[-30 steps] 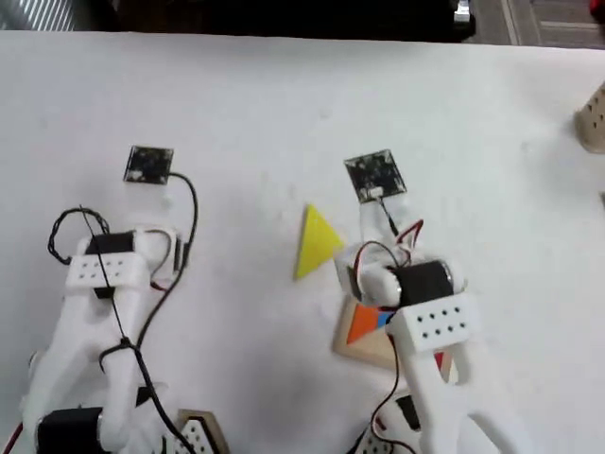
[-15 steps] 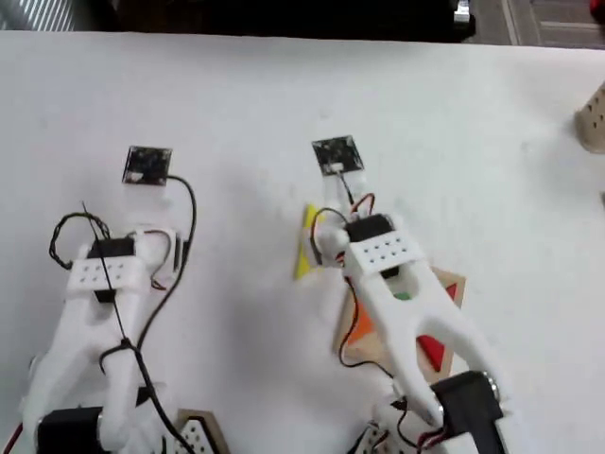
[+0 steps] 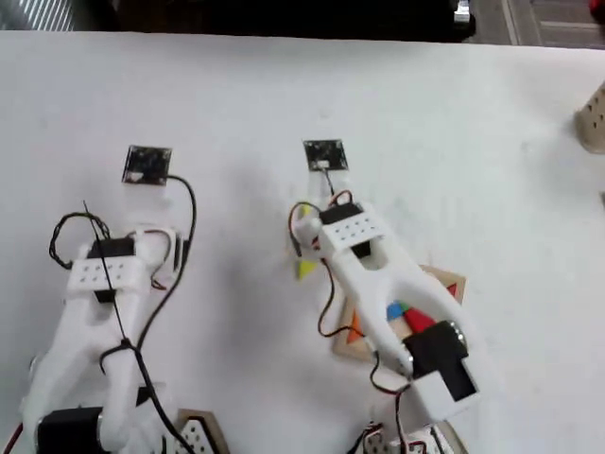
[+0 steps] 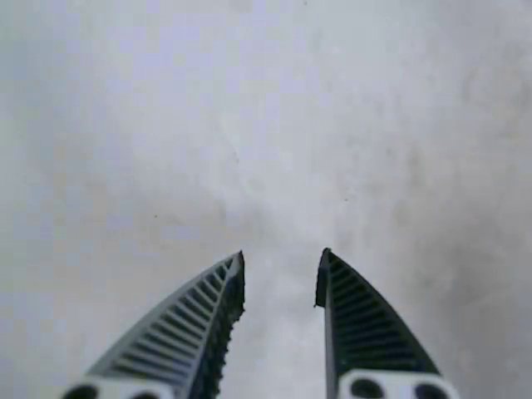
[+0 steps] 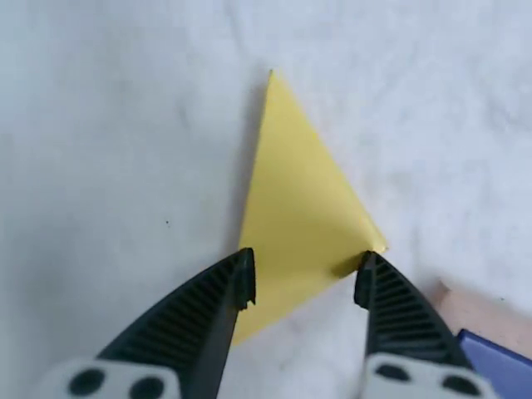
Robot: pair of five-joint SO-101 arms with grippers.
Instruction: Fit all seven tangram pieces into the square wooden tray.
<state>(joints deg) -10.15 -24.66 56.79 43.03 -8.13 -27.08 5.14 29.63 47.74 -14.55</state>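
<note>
A yellow triangle [image 5: 299, 208] lies flat on the white table. My right gripper [image 5: 305, 268] is open just over it, one fingertip at the triangle's long edge and the other at its corner. From above, the right arm [image 3: 354, 232] covers most of the yellow triangle [image 3: 304, 270]. The square wooden tray [image 3: 452, 283] sits partly under that arm and holds orange [image 3: 356, 331], blue [image 3: 394, 310] and red [image 3: 417, 323] pieces. Its corner [image 5: 474, 309] and a blue piece [image 5: 495, 359] show beside the right gripper. My left gripper [image 4: 281, 278] is open over bare table.
The left arm [image 3: 104, 270] stands at the table's left with its cables looping beside it. A pale wooden object [image 3: 594, 118] is at the right edge. Open white table stretches across the far half.
The right arm swung from over the tray toward the yellow triangle and now covers most of it from above. The left arm has not moved.
</note>
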